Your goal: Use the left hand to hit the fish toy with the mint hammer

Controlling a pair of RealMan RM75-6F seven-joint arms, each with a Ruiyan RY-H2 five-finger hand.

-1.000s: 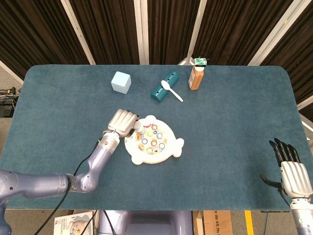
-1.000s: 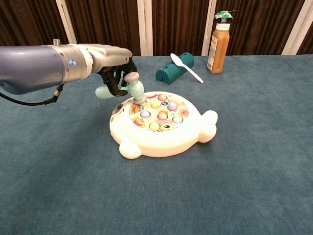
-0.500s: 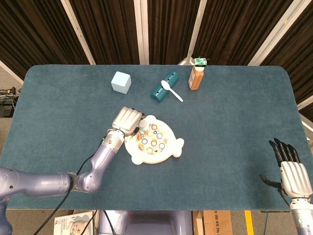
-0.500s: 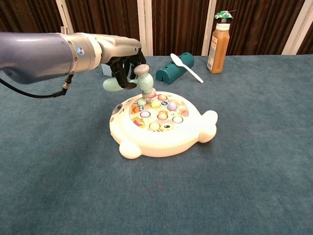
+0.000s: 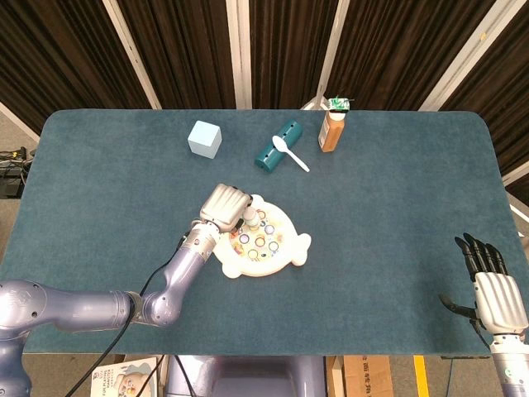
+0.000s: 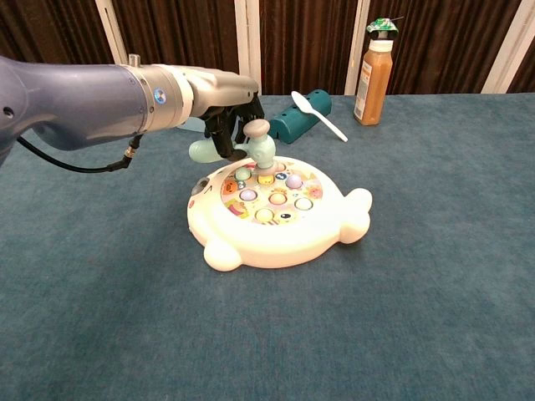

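Gripping the mint hammer (image 6: 251, 147) over the fish toy (image 6: 276, 213) at mid-worktop, the left hand (image 6: 224, 104) is pressing its head onto a peg; a glancing blow risks shoving the toy sideways. The right hand (image 5: 498, 289) is resting released, well apart.

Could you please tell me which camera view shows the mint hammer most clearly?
The chest view: the mint hammer shows from the side, its head down on the fish toy and its handle in the left hand. In the head view, that hand covers nearly all of it.
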